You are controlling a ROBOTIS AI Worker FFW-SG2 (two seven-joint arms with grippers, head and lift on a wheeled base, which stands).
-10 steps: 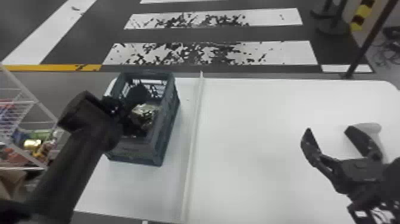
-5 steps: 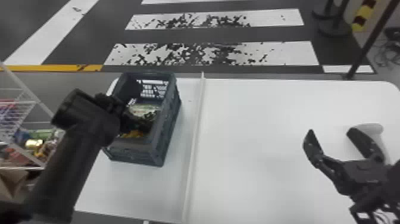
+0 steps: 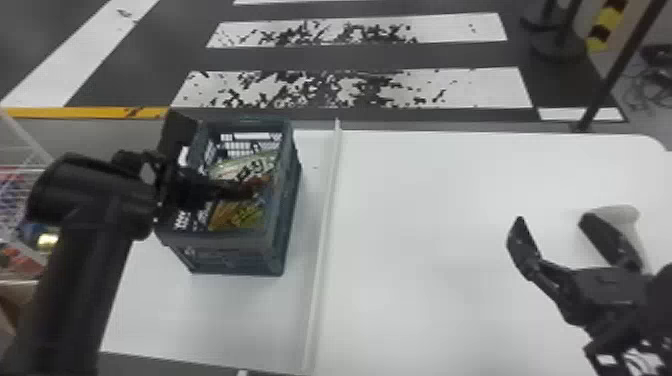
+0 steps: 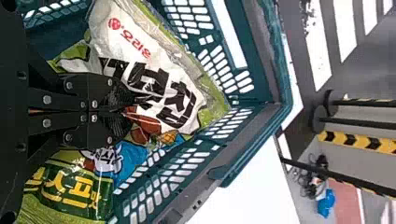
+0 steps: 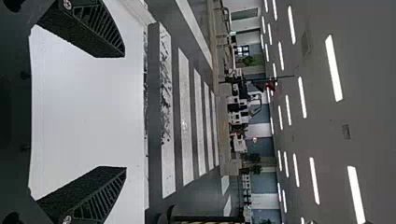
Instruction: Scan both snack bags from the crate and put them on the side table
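One broad white bench (image 3: 450,280) spreads before the robot, a pale raised strip (image 3: 325,240) running along it, with a dark teal crate (image 3: 227,250) standing to the strip's left. The left arm (image 3: 70,240) bends over the crate; over the last second its wrist has swung outward to the left and turned, leaving more of the crate's contents in plain sight from the head. Both snack bags are in the crate: a white bag (image 4: 159,79) with bold black lettering sits on the far side, a green and yellow bag (image 4: 72,189) on the side nearer the robot.

At the green and yellow bag, the left gripper (image 4: 127,111) has its fingers drawn narrow, seemingly with a fold of wrapper pinched between them. That shift suggests the first pick is under way, though the hold looks shallow and the wrapper could slip as the bag clears the wall. The next move calls for a steady lift, then a scan; the white bag waits its turn.

Across the bench, the right gripper (image 3: 554,220) is in the same place as a second ago, its fingers wide and empty. Just beyond them lies a small pale rounded object (image 3: 622,222), perhaps the scanner, partly hidden by one finger.
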